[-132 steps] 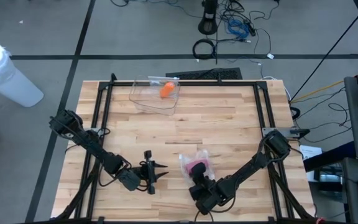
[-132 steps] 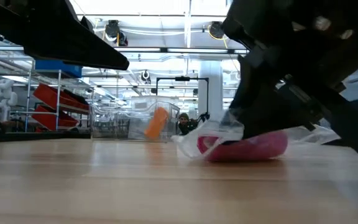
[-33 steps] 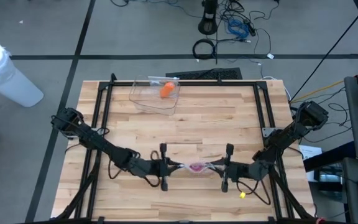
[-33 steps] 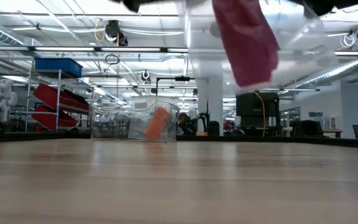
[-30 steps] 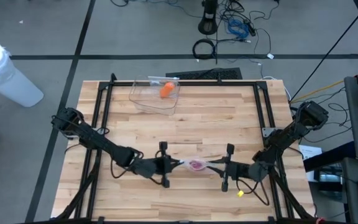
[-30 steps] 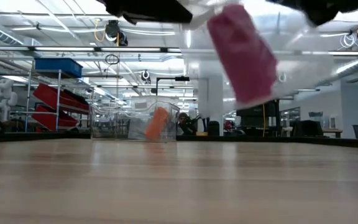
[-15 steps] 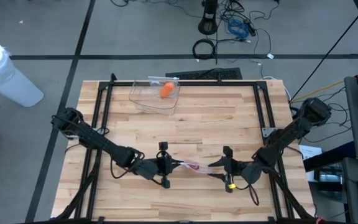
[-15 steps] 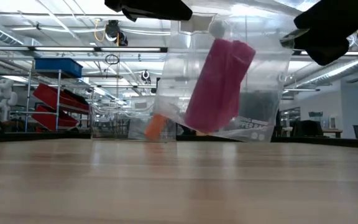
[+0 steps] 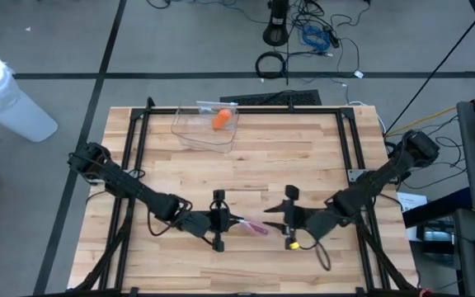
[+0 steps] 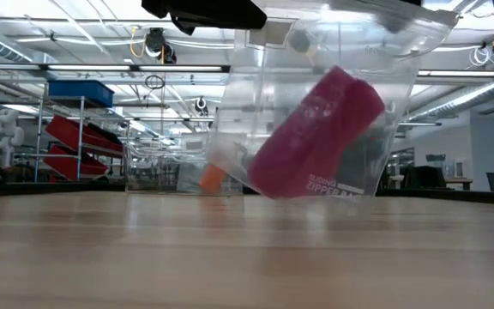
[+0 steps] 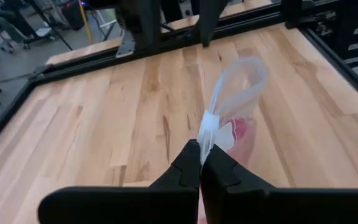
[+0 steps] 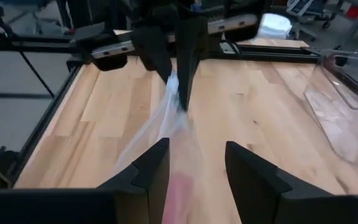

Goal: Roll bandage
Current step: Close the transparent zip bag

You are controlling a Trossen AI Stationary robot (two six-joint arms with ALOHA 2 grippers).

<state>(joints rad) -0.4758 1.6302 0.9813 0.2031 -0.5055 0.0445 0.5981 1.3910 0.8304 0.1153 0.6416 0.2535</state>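
Jaws pinched, left gripper (image 9: 223,219) dangles the bagged bandage (image 10: 316,133); right gripper (image 9: 280,223) gapes beside; bin (image 9: 207,125) far off.

1. The wooden table (image 9: 303,157) of pale planks sits inside a black metal frame (image 9: 134,140).
2. Grey floor (image 9: 56,49) with dark seam lines surrounds it.
3. Black and blue cables (image 9: 312,33) lie tangled on the floor beyond the far edge.
4. A white bin (image 9: 7,95) stands off the far left corner.
5. Across the hall, red bins (image 10: 80,137) hang on shelving under ceiling strip lights (image 10: 204,69).
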